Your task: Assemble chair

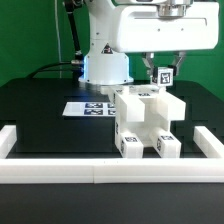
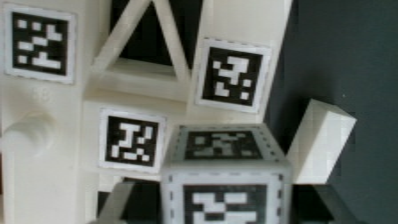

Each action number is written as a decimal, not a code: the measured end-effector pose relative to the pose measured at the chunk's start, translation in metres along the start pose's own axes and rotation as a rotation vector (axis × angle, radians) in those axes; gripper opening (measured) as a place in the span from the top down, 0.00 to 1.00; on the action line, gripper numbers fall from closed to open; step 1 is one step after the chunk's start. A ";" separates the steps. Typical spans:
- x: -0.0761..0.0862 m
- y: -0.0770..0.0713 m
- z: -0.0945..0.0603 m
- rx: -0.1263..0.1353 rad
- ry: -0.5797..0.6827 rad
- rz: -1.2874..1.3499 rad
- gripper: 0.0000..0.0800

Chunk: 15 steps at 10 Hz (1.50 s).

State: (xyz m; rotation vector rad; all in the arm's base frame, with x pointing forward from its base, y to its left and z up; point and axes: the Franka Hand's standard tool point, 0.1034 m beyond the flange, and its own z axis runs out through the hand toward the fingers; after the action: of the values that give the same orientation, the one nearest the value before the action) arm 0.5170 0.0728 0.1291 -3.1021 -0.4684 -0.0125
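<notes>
**Above the chair [image 1: 148,122]: fingers [image 1: 162,67] closed on a small tagged post [image 1: 162,76]**

- Far to the exterior view's left of the chair, the white border rail [image 1: 12,140] turns a corner on the black table [image 1: 40,105]. It then runs along the front, past the chair's feet.
- Marker board [image 1: 92,107]: lies flat, near the chair, to its left and behind it. No visible contact with the chair.
- Arm's base [image 1: 105,65]: stands behind the board, left of the chair.
- Chair: a blocky white frame, tipped over, about mid-table. Two tagged feet point toward the rail.
- Fingers: they hang over the chair's right rear part. They are about half closed and clamp the post between them.
- Post: its tag faces the exterior camera. It sits just above the chair's top; whether the two touch cannot be told.
- Wrist view: the post is close up, with tags on two faces. The chair's tagged parts are right behind it.
</notes>
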 end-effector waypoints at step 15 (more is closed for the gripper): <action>0.006 0.000 0.000 -0.007 0.019 -0.003 0.64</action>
State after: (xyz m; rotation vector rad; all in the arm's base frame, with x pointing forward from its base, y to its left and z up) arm 0.5226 0.0747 0.1287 -3.1051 -0.4740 -0.0434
